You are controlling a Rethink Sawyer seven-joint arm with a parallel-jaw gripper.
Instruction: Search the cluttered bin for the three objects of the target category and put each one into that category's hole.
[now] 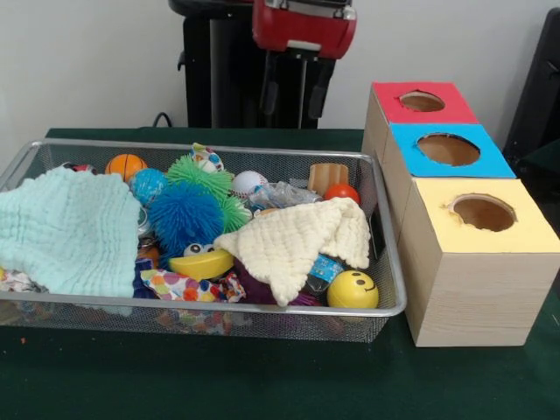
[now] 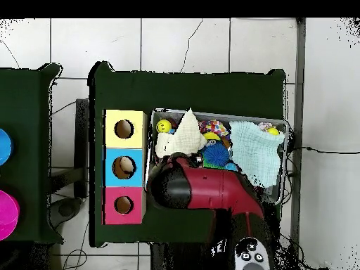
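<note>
Hunting through the cluttered bin (image 1: 201,308) on the desk (image 1: 262,385) for the dotted fabric pieces, with my arm (image 1: 304,26) up at the far rim; the pincer itself is in view, and I can tell it's wide open. Best bet is the dotted piece (image 1: 175,285) at the near rim by the cream cloth (image 1: 293,241), pinching only fabric, then over to the yellow hole (image 1: 483,213). Another dotted scrap (image 1: 207,159) peeks out at the back, but the third is probably buried under the cloths.
</note>
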